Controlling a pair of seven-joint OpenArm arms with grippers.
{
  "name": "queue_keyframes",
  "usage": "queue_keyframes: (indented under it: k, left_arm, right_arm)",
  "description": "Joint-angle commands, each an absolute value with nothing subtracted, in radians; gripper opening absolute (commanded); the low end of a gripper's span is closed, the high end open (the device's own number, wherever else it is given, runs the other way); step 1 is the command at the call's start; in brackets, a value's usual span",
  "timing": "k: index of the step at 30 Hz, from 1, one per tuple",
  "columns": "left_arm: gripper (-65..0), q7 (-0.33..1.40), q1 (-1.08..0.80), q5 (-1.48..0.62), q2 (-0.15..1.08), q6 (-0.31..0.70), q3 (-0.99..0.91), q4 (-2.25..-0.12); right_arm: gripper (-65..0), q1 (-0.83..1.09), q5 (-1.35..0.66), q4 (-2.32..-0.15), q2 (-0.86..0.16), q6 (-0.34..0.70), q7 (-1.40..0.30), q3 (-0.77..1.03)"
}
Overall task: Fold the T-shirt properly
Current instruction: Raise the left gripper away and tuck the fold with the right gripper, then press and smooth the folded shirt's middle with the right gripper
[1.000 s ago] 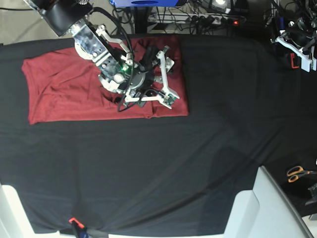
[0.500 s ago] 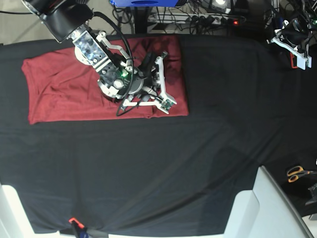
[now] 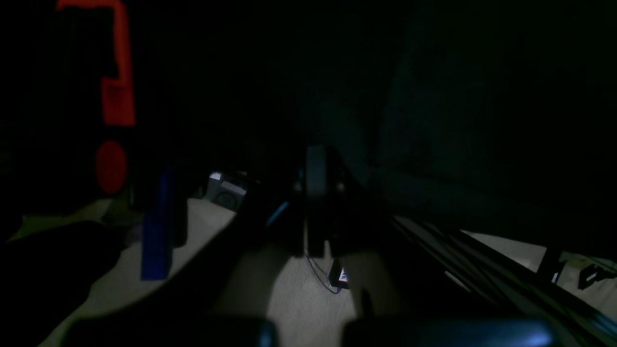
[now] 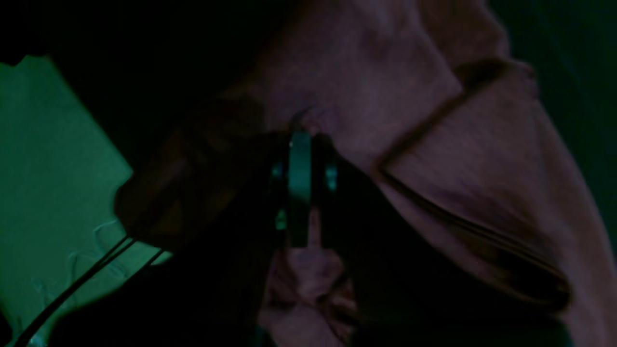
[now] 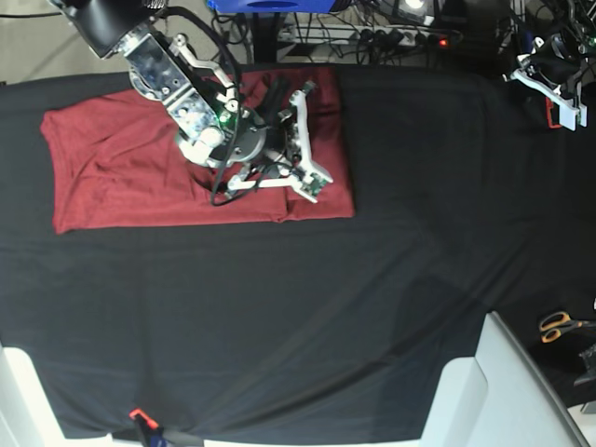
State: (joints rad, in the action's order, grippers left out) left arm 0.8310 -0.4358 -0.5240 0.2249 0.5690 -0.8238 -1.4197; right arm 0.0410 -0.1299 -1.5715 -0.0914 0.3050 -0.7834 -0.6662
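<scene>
The dark red T-shirt (image 5: 112, 177) lies as a folded rectangle at the back left of the black cloth. My right gripper (image 5: 277, 104) sits over the shirt's right part, near its right edge. In the right wrist view this gripper (image 4: 300, 135) is shut, with a pinch of the T-shirt (image 4: 458, 168) bunched at its fingertips. A folded hem runs diagonally to its right. My left gripper (image 5: 556, 79) hovers at the far back right corner, away from the shirt. The left wrist view is very dark and shows that gripper (image 3: 315, 156) shut with nothing in it.
Orange-handled scissors (image 5: 559, 326) lie at the right edge. A white panel (image 5: 503, 391) stands at the front right and another white piece (image 5: 14, 400) at the front left. Cables and a power strip (image 5: 391, 37) run behind the table. A small orange clip (image 5: 140, 414) sits at the front edge.
My right gripper went from open to shut on the shirt fabric, and its arm drew slightly toward the back. The left gripper shifted a little at the back right corner.
</scene>
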Motion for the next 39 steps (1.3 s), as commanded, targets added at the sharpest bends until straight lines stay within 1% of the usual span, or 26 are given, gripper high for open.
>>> queue_keyframes:
  k: [1, 7, 12, 18, 35, 39]
  left_arm:
    - [-65.0, 0.82, -0.44, -0.532, 0.243, 0.572, -0.831, -1.434]
    - [-65.0, 0.762, -0.441, -0.532, 0.243, 0.573, -0.829, -1.426]
    - [-65.0, 0.762, -0.441, -0.532, 0.243, 0.573, -0.829, -1.426]
    - [-65.0, 0.762, -0.433, -0.532, 0.243, 0.573, -0.828, -1.426]
    - [-65.0, 0.76, -0.427, -0.532, 0.243, 0.573, -0.828, -1.385]
    - [-65.0, 0.76, -0.426, -0.532, 0.243, 0.573, -0.828, -1.385]
  right_arm:
    - [-64.7, 0.048, -0.137, -1.606, -0.096, 0.309, -0.768, -0.639]
    - [-64.5, 0.131, -0.139, -1.685, -0.119, 0.315, -0.768, -0.487]
    - [-64.5, 0.171, -0.142, -1.715, -0.165, 0.315, -0.768, -0.433]
    - [-64.5, 0.225, -0.142, -1.753, -0.171, 0.317, -0.766, -0.343]
    - [-64.4, 0.292, -0.142, -1.753, -0.171, 0.317, -0.762, -0.209]
    - [-64.4, 0.305, -0.143, -1.753, -0.171, 0.317, -0.762, -0.202]
